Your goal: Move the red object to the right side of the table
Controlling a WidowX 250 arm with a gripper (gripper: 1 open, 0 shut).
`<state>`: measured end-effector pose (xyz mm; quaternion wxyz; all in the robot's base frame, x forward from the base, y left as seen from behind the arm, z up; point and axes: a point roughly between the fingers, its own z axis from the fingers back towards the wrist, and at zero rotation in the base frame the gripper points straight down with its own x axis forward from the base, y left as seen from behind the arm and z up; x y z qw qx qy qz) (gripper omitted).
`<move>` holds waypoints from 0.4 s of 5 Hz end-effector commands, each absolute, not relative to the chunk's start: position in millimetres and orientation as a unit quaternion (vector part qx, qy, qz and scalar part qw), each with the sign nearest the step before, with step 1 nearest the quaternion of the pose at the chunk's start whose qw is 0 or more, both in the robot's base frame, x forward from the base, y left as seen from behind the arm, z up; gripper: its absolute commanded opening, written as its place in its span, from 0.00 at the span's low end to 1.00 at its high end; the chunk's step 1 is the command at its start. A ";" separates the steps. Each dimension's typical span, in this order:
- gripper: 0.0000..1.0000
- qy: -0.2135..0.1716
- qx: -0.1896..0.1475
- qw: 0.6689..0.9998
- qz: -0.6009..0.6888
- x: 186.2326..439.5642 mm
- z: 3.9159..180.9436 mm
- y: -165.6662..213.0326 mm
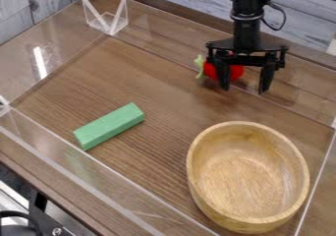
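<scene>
Far to the tool's left and nearer the camera, a green block [109,126] lies on the counter [157,83]. The red object [213,69] rests just at the tool's left fingertip, apparently not gripped. The tool [246,75] points down, its jaws spread wide and empty. Nearer the camera than the tool sits a wooden bowl [249,175]. To do well, it should centre over the fruit before closing.

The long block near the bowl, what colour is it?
Green: the block shows clearly in the camera view.
</scene>
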<state>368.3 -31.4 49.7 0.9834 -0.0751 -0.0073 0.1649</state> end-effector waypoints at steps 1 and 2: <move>1.00 -0.041 -0.076 0.982 0.170 377.4 67.3 -24.3; 0.00 -0.034 -0.074 0.986 0.144 372.8 63.2 -37.2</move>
